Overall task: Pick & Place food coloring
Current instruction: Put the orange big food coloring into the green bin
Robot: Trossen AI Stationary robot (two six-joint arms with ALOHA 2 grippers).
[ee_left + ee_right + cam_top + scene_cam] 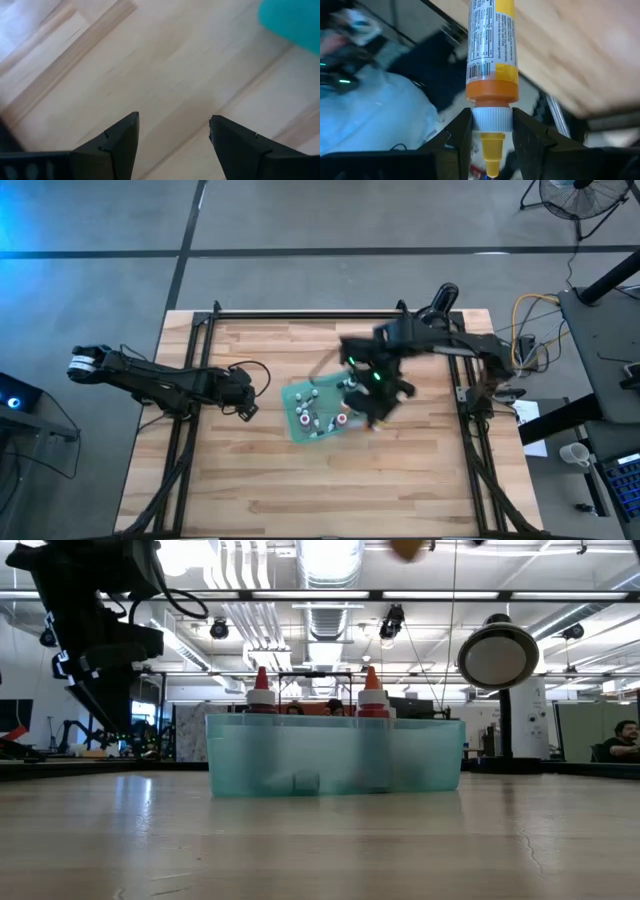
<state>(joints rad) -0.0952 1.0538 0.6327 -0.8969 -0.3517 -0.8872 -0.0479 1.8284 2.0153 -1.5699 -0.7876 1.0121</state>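
Note:
A translucent teal tray (300, 420) lies mid-table with several small white-capped food coloring bottles (322, 418) standing in it. In the low view, two red-tipped bottles (372, 692) rise above the tray's wall (335, 755). My right gripper (491, 117) hovers blurred over the tray's right part (378, 395), shut on an orange-and-yellow food coloring bottle (491, 45). An orange blob (408, 548) shows high above the tray in the low view. My left gripper (172, 125) stands open over bare wood just left of the tray (247, 405). My right gripper pinches the bottle's ribbed white cap (491, 119) between its two fingers, one on each side. The yellow nozzle tip (491, 150) points back toward the wrist. The labelled body sticks out past the fingertips, in line with them, lifted clear.
A black round lamp-like device (497, 655) stands behind the tray's right end in the low view. Black rails (465, 400) frame the wooden table. Open wood lies toward the near edge (320, 490). A person (625, 740) sits far off in the room.

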